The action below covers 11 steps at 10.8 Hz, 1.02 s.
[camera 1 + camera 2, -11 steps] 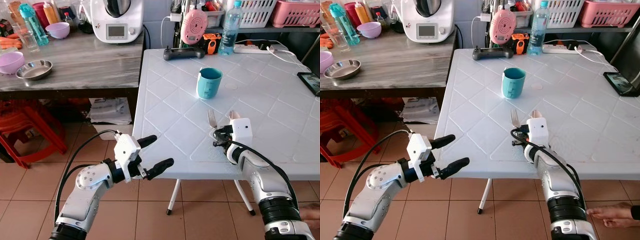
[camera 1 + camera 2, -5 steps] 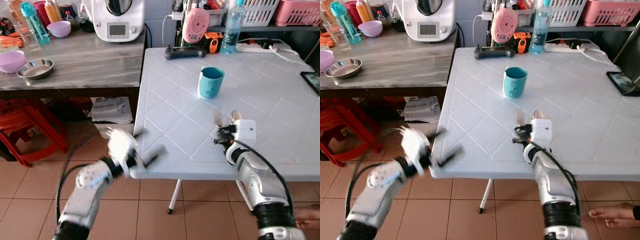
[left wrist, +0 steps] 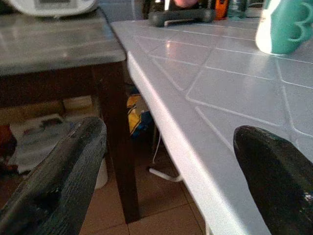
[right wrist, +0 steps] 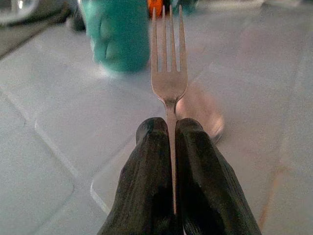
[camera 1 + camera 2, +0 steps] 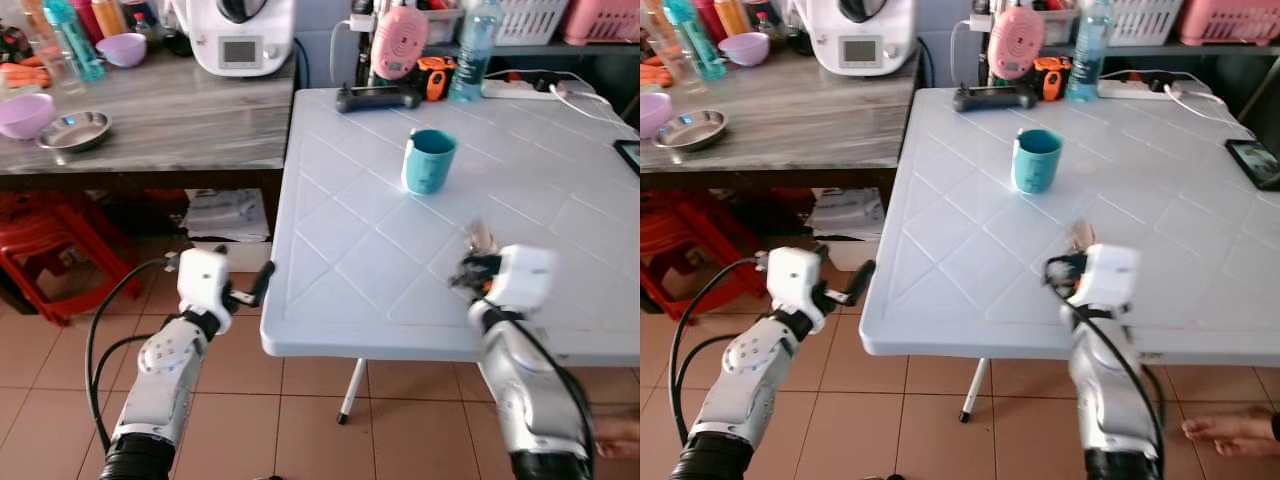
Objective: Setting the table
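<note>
The right gripper (image 4: 168,142) pinches a silver fork (image 4: 167,73) by its handle above the near part of the white table (image 5: 350,250); its long axis runs away from the robot, four tines aimed toward the teal mug (image 5: 429,161); the left gripper (image 3: 171,161) hangs spread open beside the table's edge.
</note>
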Tool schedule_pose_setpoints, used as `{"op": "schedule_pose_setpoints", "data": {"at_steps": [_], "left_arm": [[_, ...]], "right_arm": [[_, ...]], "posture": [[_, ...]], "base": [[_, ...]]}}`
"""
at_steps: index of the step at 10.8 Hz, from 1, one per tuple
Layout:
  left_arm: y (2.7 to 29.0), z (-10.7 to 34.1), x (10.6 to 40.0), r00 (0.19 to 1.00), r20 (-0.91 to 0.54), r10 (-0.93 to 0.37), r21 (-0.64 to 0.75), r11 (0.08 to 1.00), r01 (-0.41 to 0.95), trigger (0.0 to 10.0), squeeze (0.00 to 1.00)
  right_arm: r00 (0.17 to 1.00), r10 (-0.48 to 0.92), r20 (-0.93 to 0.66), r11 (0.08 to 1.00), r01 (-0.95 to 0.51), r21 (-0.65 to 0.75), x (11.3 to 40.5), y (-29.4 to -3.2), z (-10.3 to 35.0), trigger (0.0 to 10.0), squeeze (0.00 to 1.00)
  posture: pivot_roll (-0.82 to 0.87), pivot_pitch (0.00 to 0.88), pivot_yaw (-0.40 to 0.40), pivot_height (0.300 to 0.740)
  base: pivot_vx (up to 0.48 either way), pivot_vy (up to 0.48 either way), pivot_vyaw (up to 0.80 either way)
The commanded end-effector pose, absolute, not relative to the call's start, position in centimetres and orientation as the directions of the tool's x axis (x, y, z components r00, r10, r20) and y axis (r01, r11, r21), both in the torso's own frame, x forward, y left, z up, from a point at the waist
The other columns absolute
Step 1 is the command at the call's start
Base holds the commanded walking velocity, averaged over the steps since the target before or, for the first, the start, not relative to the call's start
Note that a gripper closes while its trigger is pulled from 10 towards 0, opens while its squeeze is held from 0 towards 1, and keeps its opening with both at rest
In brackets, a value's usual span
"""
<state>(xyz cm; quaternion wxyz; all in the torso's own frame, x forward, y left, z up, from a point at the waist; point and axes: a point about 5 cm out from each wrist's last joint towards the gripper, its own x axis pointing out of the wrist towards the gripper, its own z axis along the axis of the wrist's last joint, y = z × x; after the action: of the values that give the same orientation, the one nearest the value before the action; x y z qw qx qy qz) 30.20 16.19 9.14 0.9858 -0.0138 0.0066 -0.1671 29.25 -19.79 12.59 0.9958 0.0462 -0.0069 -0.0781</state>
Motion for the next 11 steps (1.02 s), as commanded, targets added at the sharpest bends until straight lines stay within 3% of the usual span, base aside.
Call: {"op": "schedule_pose_setpoints", "data": {"at_steps": [1, 3, 4, 7, 11], "left_arm": [[16.3, 9.0, 30.4, 0.952, -0.017, -0.305, -0.053, 0.951, 0.304, 10.0, 0.00], [15.8, 9.1, 30.8, 0.950, -0.005, -0.311, -0.057, 0.949, 0.310, 10.0, 0.00], [15.4, 9.1, 31.1, 0.952, 0.004, -0.306, -0.077, 0.949, 0.305, 10.0, 0.00], [15.1, 8.8, 31.3, 0.952, 0.006, -0.307, -0.097, 0.947, 0.306, 10.0, 0.00], [15.0, 8.4, 31.2, 0.953, 0.002, -0.304, -0.109, 0.947, 0.302, 10.0, 0.00]], "right_arm": [[0.982, -0.179, 0.058, 0.980, 0.173, 0.099, 28.9, -19.9, 13.4, 10.0, 0.00], [0.979, -0.175, 0.104, 0.981, 0.165, 0.100, 28.5, -19.4, 14.1, 10.0, 0.00], [0.980, -0.175, 0.098, 0.982, 0.167, 0.087, 28.5, -19.3, 13.9, 10.0, 0.00], [0.979, -0.179, 0.099, 0.982, 0.172, 0.073, 28.6, -19.3, 13.7, 10.0, 0.00], [0.978, -0.178, 0.109, 0.984, 0.174, 0.049, 28.4, -18.9, 13.5, 10.0, 0.00]], "posture": [[-0.02, 0.012, 0.057, 0.740], [-0.02, 0.005, 0.057, 0.740], [-0.02, 0.000, 0.054, 0.740], [-0.02, 0.000, 0.045, 0.740], [-0.03, 0.000, 0.042, 0.740]], "base": [[0.000, 0.000, 0.00], [0.000, 0.000, 0.00], [0.000, 0.000, -0.80], [0.000, 0.300, -0.63], [0.000, 0.357, 0.00]]}}
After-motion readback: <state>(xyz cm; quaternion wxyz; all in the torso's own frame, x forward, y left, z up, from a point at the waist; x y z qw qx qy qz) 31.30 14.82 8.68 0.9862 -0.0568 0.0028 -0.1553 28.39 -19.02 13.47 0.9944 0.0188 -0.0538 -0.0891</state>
